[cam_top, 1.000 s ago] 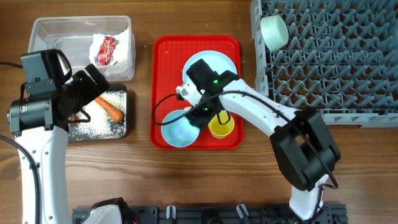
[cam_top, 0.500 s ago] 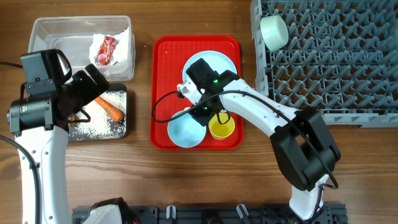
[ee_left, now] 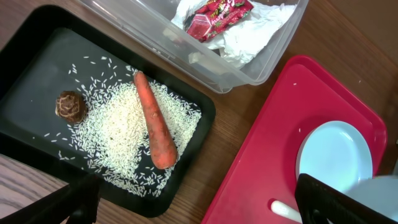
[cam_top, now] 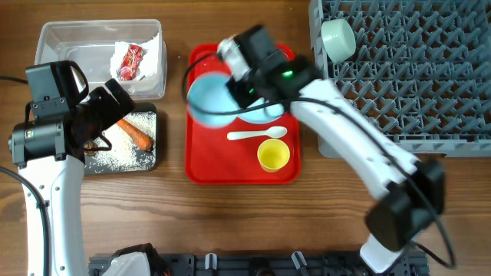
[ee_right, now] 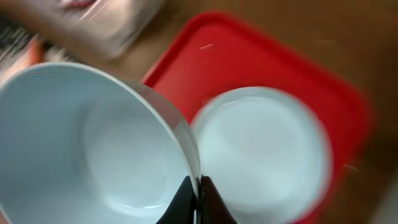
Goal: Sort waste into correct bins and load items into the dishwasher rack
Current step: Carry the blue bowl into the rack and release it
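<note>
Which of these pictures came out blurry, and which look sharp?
Overhead: only the pale blue round bowl and its carrying arm are smeared. Left wrist: crisp, loose white rice grains and orange carrot clear. Right wrist: held bowl's rim and fingertips sharp, flat red tray blurred.

The flat red plastic tray (cam_top: pixel 230 165) sets off a pale blue round bowl (cam_top: pixel 211 100), small yellow cup (cam_top: pixel 273 156) and white plastic spoon (cam_top: pixel 257 135). Loose white rice (ee_left: pixel 118 134) speckles the shallow black rectangular tray (ee_left: pixel 37 59) around an orange carrot (ee_left: pixel 155 124).

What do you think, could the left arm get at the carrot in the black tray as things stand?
Probably yes: the left gripper hangs open right above the black tray, and the carrot lies uncovered on the rice, with nothing over it.
</note>
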Controlling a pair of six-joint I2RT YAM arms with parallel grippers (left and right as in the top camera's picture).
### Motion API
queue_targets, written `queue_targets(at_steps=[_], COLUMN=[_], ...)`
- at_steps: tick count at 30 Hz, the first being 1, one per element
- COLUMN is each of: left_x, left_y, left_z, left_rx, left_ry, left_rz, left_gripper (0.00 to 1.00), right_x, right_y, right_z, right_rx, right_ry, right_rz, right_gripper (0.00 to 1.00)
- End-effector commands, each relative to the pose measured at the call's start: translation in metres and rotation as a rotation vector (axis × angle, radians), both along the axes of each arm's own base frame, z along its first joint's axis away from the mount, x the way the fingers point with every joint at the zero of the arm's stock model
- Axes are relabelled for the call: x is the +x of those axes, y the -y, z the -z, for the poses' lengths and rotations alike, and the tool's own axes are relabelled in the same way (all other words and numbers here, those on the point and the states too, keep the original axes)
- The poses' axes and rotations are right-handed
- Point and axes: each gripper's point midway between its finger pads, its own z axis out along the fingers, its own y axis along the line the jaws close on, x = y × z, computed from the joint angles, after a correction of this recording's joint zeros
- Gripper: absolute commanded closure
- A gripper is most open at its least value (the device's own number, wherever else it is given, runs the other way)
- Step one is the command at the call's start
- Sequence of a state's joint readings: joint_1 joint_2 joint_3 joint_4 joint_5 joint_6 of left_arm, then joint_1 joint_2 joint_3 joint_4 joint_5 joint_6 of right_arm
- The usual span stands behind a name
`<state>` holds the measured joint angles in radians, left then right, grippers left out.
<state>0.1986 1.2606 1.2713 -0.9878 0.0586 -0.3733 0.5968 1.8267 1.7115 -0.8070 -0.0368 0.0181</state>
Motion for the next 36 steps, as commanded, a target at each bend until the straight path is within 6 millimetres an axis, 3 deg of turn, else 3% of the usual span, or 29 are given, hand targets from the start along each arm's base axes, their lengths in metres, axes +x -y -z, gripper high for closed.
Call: queue_targets(at_steps=[1,7,10,14,21,26,29,32,36], left_x=[0.002,0.002,0.002,0.002,0.002,0.002,0.002,0.002,0.002], left_y=[0.002,0.002,0.002,0.002,0.002,0.002,0.002,0.002,0.002], left_z=[-0.003,-0.003,-0.003,-0.003,-0.003,-0.003,-0.003,-0.003,-0.003], left_rx=[-0.014,-0.013,-0.014,-0.014,-0.014,-0.014,-0.013,-0.014,-0.014], left_ry=[0.010,0.010,0.010,0.010,0.010,0.010,0.010,0.010,0.010], left_rz=[-0.001,0.000,-0.001,-0.001,-0.001,-0.001,0.000,-0.001,-0.001], left_gripper=[0.00,0.00,0.00,0.00,0.00,0.00,0.00,0.00,0.00], right_x=[0.039,0.055,0.056,0.049,0.014,0.000,-0.007,-0.006,0.009], right_y=[0.105,0.215,0.267,0.313,0.338,0.340,0.343,0.344,0.332], right_z=[-0.058,-0.084,-0.080,-0.064,-0.048,-0.022,-0.011,-0.013,-0.017], right_rx=[-0.062,-0.068,-0.165,-0.309,-0.433,-0.498,-0.655,-0.793,-0.830], right_ry=[0.178,0.241,0.264,0.253,0.178,0.132,0.164,0.225,0.292], right_rz=[0.443,0.778,0.921,1.043,1.200,1.216,1.207,1.197,1.152], right_gripper=[0.96,0.96,0.96,0.96,0.96,0.96,0.95,0.96,0.96])
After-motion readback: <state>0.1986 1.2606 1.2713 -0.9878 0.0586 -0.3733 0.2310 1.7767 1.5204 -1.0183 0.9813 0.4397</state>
